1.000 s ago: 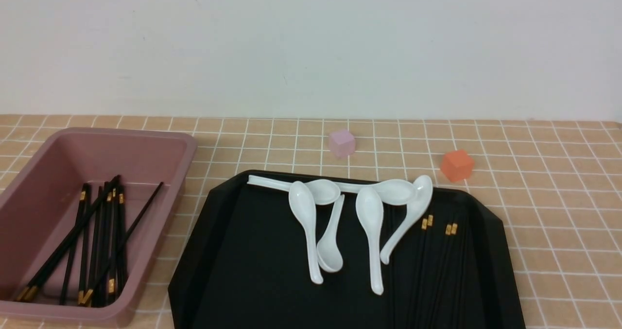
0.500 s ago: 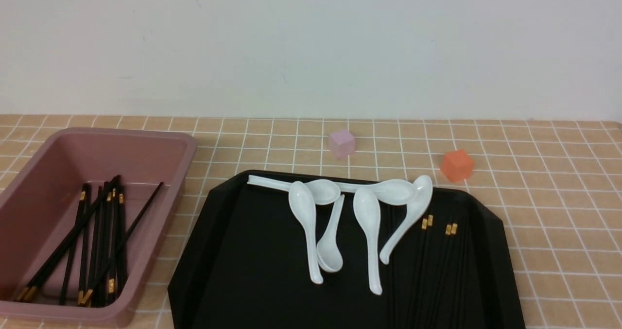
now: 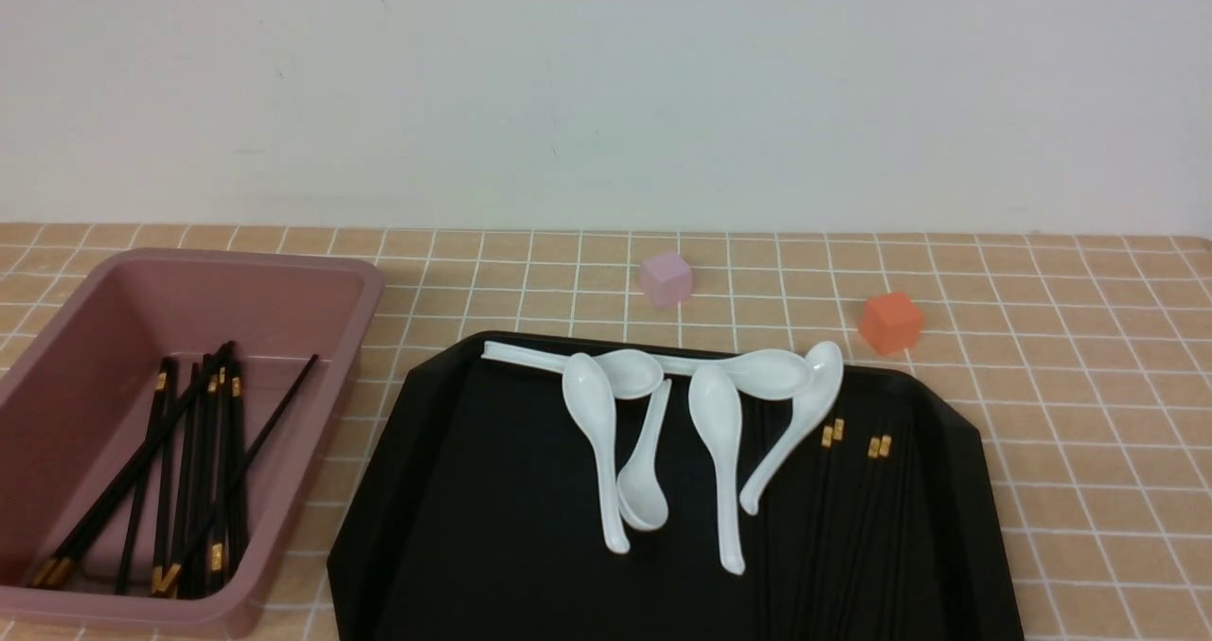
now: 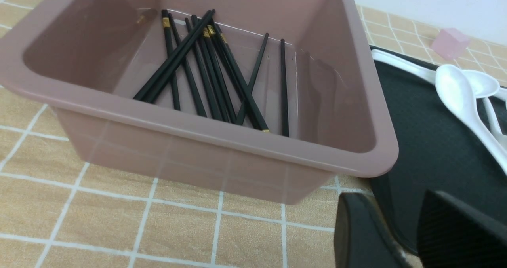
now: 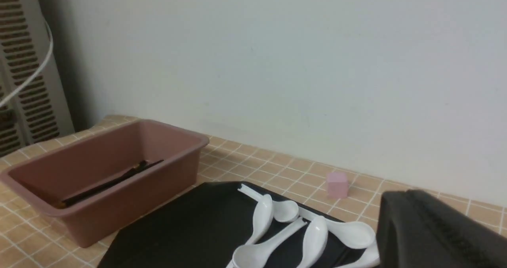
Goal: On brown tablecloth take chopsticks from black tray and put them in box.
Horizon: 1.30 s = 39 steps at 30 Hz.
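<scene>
Box (image 3: 369,286) sits at the left on the cloth (image 3: 1089,414), with the tray (image 3: 492,489) just right of it. A bundle (image 3: 201,471) of chopsticks lies inside the box, slanting across its floor. More chopsticks (image 3: 833,433) lie on the tray's right part, just right of the spoons (image 3: 592,404), gold bands at their far ends. Pink cube (image 3: 666,277) and orange cube (image 3: 890,321) stand beyond the tray. Left gripper (image 4: 390,194) hangs by the box's near right corner, fingers spread apart. Right gripper (image 5: 427,224) shows only as a dark mass above the tray's right side; I log its fingers as pressed together.
</scene>
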Available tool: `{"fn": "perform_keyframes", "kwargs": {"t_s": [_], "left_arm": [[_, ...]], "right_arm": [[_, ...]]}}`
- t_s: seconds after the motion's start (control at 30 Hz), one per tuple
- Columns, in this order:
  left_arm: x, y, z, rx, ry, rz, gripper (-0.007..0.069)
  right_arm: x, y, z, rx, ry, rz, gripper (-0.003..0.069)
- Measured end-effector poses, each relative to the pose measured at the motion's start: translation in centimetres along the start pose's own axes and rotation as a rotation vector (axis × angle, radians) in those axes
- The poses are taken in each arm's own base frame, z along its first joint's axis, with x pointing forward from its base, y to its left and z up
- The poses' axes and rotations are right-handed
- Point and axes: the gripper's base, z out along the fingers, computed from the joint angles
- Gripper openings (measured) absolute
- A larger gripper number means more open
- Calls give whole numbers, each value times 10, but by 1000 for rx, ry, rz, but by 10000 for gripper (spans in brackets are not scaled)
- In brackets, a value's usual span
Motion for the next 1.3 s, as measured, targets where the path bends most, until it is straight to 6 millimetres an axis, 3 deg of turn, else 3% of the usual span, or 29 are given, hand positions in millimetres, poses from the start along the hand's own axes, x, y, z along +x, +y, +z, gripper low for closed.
{"fn": "perform_keyframes", "kwargs": {"t_s": [0.13, 0.27, 0.7, 1.3], "left_arm": [[0, 0, 0, 0, 0, 0, 238], [0, 0, 0, 0, 0, 0, 238], [0, 0, 0, 0, 0, 0, 238], [0, 0, 0, 0, 0, 0, 238]], "right_arm": [[16, 1, 4, -18, 47, -28, 22], [44, -1, 7, 18, 123, 4, 26], [117, -21, 7, 319, 293, -29, 42], [119, -23, 6, 364, 318, -28, 59]]}}
